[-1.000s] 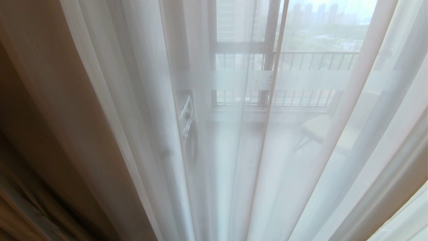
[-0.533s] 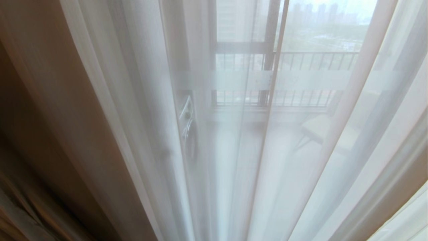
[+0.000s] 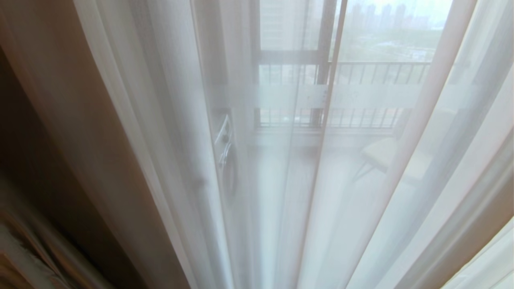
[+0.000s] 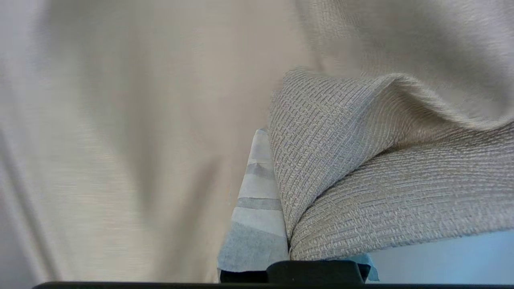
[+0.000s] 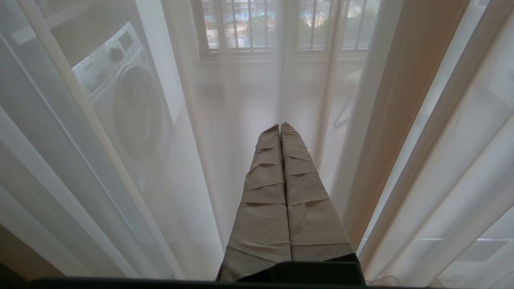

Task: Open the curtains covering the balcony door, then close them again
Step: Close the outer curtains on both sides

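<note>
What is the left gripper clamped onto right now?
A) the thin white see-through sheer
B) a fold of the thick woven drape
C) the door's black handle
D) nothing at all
B: in the left wrist view the left gripper has a fold of the woven drape pinched against its taped finger, with no gap showing; the right gripper sits shut and empty before the white sheer.

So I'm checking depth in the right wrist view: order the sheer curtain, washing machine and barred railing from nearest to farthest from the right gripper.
1. Sheer curtain, just ahead of the shut right gripper.
2. Washing machine, behind the sheer, to one side.
3. Barred railing, farthest back.
</note>
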{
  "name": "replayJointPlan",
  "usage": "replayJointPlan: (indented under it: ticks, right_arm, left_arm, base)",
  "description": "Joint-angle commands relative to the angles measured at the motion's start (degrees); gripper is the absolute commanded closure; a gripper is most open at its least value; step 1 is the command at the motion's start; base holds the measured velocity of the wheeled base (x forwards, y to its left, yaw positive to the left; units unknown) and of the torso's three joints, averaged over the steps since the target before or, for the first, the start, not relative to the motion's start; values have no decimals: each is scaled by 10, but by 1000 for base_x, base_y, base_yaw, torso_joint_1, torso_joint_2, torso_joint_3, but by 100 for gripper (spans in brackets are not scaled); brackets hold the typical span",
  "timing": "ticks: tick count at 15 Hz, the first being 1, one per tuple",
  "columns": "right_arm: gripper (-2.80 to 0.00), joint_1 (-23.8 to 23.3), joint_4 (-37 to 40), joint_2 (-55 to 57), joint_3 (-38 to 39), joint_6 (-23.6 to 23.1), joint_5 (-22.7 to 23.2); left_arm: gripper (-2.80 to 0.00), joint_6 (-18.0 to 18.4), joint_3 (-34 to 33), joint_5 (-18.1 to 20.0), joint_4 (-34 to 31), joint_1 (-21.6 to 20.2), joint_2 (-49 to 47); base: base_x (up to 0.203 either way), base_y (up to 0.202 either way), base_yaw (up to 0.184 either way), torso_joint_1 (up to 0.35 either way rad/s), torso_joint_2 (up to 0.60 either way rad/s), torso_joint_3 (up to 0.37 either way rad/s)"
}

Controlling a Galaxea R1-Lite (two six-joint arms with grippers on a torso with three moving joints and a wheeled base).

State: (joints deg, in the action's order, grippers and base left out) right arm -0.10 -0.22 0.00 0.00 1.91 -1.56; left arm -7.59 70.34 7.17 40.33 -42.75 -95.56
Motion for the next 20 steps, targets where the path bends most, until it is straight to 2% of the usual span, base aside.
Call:
replayJointPlan:
  ticks: [1,9,13,20]
  right_arm:
    - [0,0,0,0,0,0,0]
    - [0,0,0,0,0,0,0]
    - [0,0,0,0,0,0,0]
    - [0,0,0,0,0,0,0]
  left_arm:
    - [0,0,-29,1,2,30,53]
    - [0,-1,-103,1,0,181,137]
    - [0,-1,-137,1,-29,255,181]
    - [0,-1,-148,-4,-61,366,212]
  base:
    - [0,0,0,0,0,0]
    - [0,0,0,0,0,0]
    - [0,0,0,0,0,0]
    - [0,0,0,0,0,0]
